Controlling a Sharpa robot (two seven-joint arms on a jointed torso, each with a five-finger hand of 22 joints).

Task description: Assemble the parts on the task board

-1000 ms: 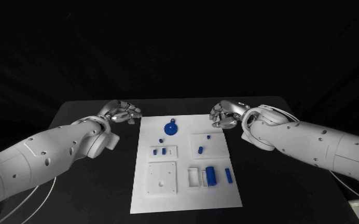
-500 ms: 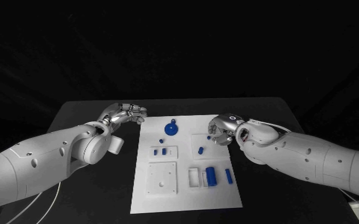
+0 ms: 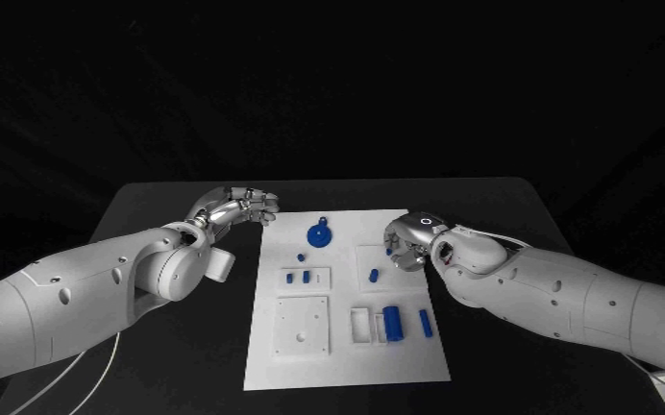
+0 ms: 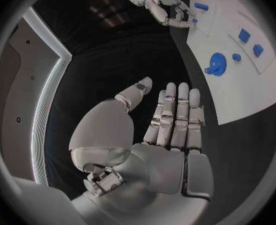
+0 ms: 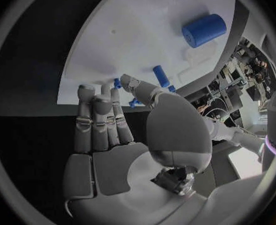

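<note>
Parts lay on the task board mid-bench; small, stiff, probably light, best pinched at their sides; left robot hand released beside it; right robot hand released over its edge

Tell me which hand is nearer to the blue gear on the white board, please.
Left, narrowly. The left hand is off the task board, over the black table beside the blue gear. The right hand is over the board's opposite edge, slightly farther.

right hand: hides small blue part | task board: cut by circle's rim
</note>
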